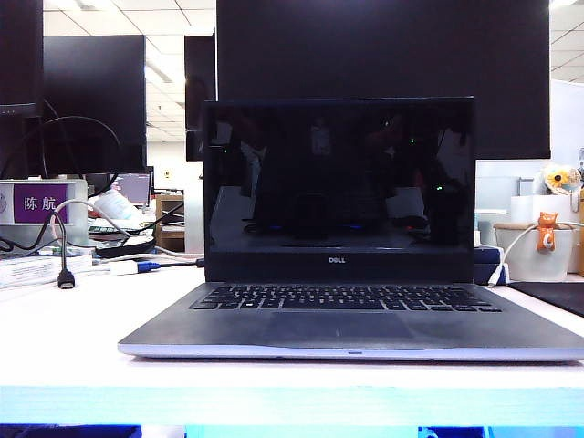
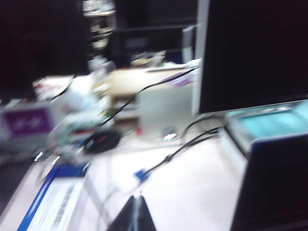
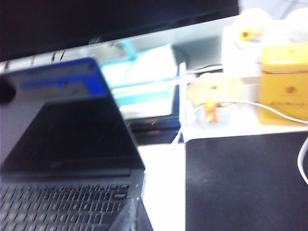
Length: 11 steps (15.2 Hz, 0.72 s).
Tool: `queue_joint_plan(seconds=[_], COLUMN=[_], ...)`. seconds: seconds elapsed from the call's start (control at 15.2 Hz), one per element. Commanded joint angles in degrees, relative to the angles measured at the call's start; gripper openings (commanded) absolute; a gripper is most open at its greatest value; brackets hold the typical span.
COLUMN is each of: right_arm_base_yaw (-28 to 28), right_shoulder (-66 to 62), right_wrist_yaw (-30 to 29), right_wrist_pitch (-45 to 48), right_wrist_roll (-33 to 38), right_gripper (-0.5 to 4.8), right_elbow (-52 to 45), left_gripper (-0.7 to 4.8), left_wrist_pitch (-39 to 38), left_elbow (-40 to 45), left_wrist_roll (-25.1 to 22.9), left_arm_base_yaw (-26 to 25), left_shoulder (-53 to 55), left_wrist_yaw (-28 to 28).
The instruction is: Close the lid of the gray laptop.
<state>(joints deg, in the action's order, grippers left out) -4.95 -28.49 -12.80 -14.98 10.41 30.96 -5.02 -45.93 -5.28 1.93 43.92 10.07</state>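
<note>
Laptop (image 1: 351, 319) open, lid (image 1: 338, 187) upright: thin, stiff, hinged, glossy glass. I'd push top edge from behind. Left gripper (image 2: 135, 217) front-left, right gripper (image 3: 133, 217) beside keyboard; both seemingly clenched, empty.

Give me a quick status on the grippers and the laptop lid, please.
Left gripper and right gripper off the laptop, both jaws shut. Lid upright, fully open. Nothing on the keyboard.

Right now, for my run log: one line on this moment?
lid: open, upright | gray laptop: untouched | left gripper: front-left | right gripper: by right edge
</note>
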Motion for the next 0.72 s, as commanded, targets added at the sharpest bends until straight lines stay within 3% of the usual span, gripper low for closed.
queue_joint_plan(seconds=[0.07,0.4,0.72], right_arm_base_yaw=[-0.02,0.0,0.02], right_shoulder=[-5.9,-13.86,-19.76], right_wrist_yaw=[-6.05,-11.63,-14.36], right_wrist_pitch=[-2.14,-8.5,-14.73], right_wrist_roll=[-3.54,-6.47,-9.38], right_gripper=[-0.06,-0.06,-0.06], right_elbow=[4.81,13.46,22.93], left_gripper=[-0.05,-0.05,-0.05], left_wrist_pitch=[-0.42,-8.28,-16.31], left_elbow=[-7.76,-22.38,-38.51], left_wrist_roll=[-0.77,-4.68,-7.69], left_arm_base_yaw=[0.04,0.63,6.56], left_shoulder=[7.43,22.71,37.66], left_wrist_yaw=[6.71,6.71,7.34])
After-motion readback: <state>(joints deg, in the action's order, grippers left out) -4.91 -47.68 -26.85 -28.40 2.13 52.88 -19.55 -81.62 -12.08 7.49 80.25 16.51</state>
